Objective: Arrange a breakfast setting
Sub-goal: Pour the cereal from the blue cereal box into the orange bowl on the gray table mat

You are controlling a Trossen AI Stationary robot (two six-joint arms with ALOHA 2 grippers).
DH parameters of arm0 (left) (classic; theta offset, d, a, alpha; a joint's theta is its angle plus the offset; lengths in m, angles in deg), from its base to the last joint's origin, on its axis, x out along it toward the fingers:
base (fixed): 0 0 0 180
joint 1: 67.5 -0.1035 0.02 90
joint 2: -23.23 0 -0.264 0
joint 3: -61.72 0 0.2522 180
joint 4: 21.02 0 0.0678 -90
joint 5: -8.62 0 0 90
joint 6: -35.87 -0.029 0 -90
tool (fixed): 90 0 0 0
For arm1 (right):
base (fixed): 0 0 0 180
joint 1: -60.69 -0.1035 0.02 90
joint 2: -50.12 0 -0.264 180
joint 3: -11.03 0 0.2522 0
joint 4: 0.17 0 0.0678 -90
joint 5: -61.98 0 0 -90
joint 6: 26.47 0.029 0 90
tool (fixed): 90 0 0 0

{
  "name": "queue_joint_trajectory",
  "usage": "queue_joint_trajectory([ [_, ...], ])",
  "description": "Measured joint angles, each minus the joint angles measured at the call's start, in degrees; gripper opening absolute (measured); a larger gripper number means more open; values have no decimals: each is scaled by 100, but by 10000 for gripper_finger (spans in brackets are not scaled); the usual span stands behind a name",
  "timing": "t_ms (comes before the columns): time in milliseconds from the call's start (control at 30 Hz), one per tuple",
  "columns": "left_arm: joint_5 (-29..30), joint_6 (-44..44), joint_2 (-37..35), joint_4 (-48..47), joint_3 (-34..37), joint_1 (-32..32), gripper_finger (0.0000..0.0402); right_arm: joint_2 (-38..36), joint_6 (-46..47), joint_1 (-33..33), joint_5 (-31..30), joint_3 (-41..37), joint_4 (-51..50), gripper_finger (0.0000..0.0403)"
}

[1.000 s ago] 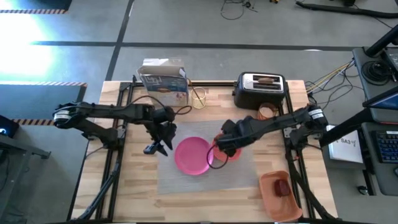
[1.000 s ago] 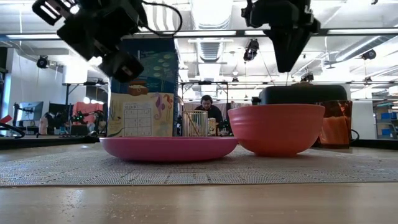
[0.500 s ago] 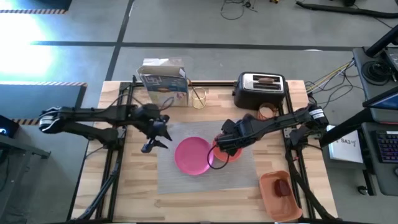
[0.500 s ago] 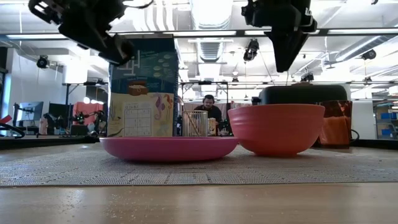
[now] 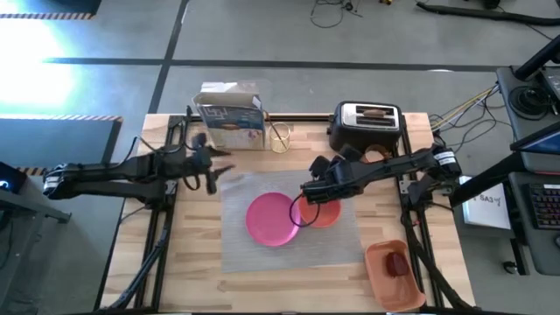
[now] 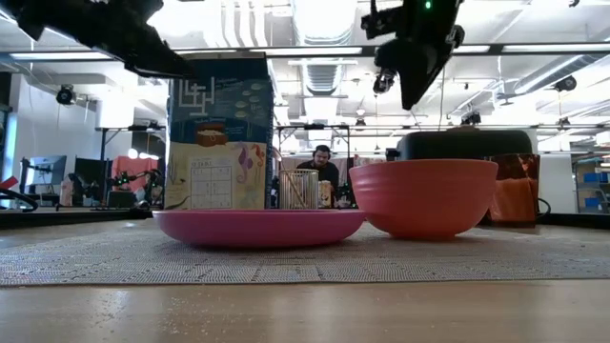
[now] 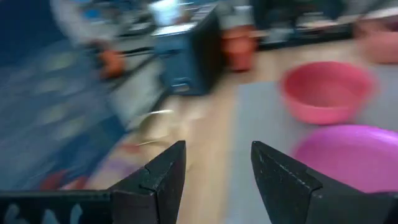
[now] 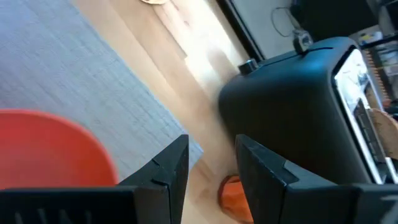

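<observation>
Plate [image 5: 271, 219] and bowl [image 5: 322, 213] sit on the mat [image 5: 343, 248], so the right gripper [image 5: 308, 187], spread and empty, should probably go for the cup [image 5: 377, 157] slowly.

Robotics lab: ceiling ducts [image 6: 324, 19], floor cables [image 5: 455, 109].

The left gripper [image 5: 210, 172] hung raised, fingers parted and holding nothing; the right gripper [image 5: 308, 192] hung likewise, parted and bare.
</observation>
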Motion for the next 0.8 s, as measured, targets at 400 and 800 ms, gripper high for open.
queue_joint_trajectory([
  [400, 3044, 1079, 20, -177, 34, 0, 166, -4, -1281, 951, 73, -843, 1430, 123],
  [800, 3510, 2254, 10, -309, 185, -16, 166, -37, -3401, 1487, 1828, -1120, 3910, 123],
])
